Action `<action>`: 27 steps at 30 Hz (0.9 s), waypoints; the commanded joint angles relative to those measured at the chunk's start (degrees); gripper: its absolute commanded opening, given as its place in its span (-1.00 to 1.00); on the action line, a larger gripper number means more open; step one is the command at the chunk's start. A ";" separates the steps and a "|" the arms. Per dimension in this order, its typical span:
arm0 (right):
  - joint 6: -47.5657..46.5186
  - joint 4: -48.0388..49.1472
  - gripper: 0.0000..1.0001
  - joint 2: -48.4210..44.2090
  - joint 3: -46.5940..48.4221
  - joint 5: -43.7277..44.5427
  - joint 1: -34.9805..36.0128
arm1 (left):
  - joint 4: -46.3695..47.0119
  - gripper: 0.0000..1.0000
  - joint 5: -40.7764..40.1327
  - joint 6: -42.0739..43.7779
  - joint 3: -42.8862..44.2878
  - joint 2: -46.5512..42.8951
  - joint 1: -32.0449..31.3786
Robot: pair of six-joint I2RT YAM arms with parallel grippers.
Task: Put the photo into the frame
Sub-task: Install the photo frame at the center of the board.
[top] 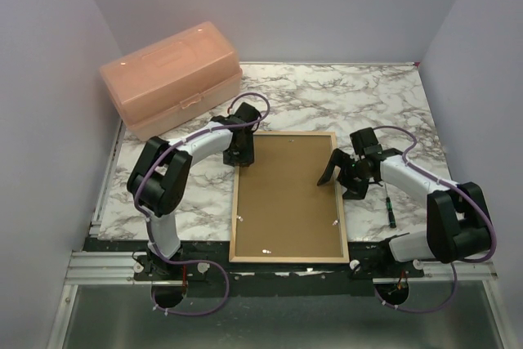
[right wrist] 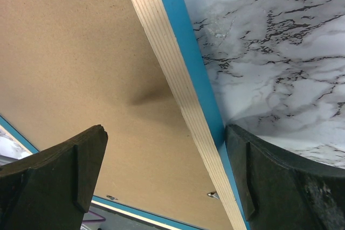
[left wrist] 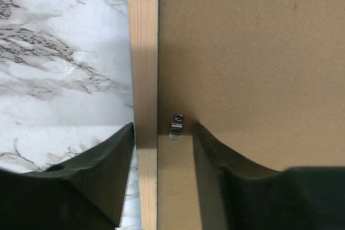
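From my station, the frame (top: 286, 259) lies flat on the marble table (top: 343, 96) between the two arms, natural-wood face up and long side running away from the bases. A brown backing board (top: 282, 202) fills its opening. Whether the photo sits under that board I cannot tell.

The left gripper (left wrist: 163, 130) is down at the frame's far-left corner. In its wrist view the jaws stand partly open and astride the left rail. One finger (left wrist: 102, 176) is on the table side, hard against the rail's outer edge. The other finger (left wrist: 215, 171) is over the board, just beside a small metal clip (left wrist: 176, 125) that is fixed at the rail's inner edge. Nothing is clamped between them.

The right gripper (right wrist: 164, 130) hangs over the far half of the right rail with its jaws spread wide and holding nothing. One finger (right wrist: 70, 171) is above the board, and the other (right wrist: 269, 176) is outside the frame, at the bright blue edge of the rail. I cannot tell if it touches.

A translucent peach plastic case (top: 172, 75) sits at the far-left corner of the table, well apart from the frame. A slim dark tool with a green tip (top: 391, 212) lies on the marble just right of the frame, beside the right arm.
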 commanded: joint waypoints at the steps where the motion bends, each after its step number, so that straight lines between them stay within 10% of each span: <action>1: -0.66 4.46 0.99 2.11 -1.23 0.38 0.03 | 0.22 -0.31 -2.82 1.39 0.24 2.11 0.24; 7: -0.77 4.71 0.99 3.11 -0.80 0.42 0.03 | 1.34 -0.99 -2.73 3.59 -0.35 3.31 0.24; 16: -0.76 3.49 1.00 1.92 -1.58 2.33 0.03 | 3.13 -1.00 -0.65 3.52 -3.00 -0.40 0.33; 22: -0.74 1.05 0.99 -0.93 -1.57 3.46 0.03 | 0.44 0.12 -1.05 2.24 -3.44 -8.08 0.33; 27: -0.84 -0.90 1.00 -2.69 -1.48 3.85 0.04 | -1.39 0.37 0.38 0.89 -5.70 -12.78 0.37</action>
